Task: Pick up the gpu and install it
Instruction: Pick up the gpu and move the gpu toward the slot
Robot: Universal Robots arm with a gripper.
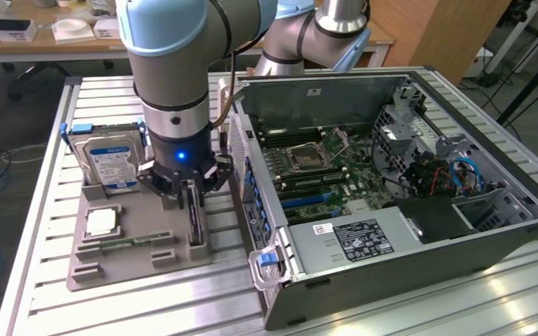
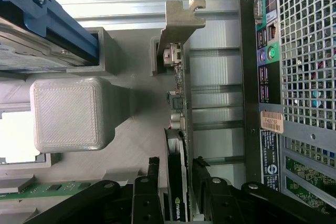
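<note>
The gpu (image 1: 195,222) is a thin dark card standing on edge in a slot of the grey holder tray (image 1: 129,269), just beside the open computer case (image 1: 381,241). My gripper (image 1: 192,194) reaches straight down over it. In the wrist view the gpu (image 2: 178,106) runs away from the camera, its pale metal bracket (image 2: 178,22) at the far end. The gripper (image 2: 176,167) straddles the near end of the card, with one black finger (image 2: 154,170) on each side, not yet closed on it. The card still sits in its slot.
On the same tray stand a silver hard drive (image 1: 110,164) in blue rails, a square chip (image 1: 103,222) and a green memory stick (image 1: 124,243). The case lies open with its motherboard (image 1: 321,175) exposed. Its rear panel (image 2: 294,77) is close beside the card.
</note>
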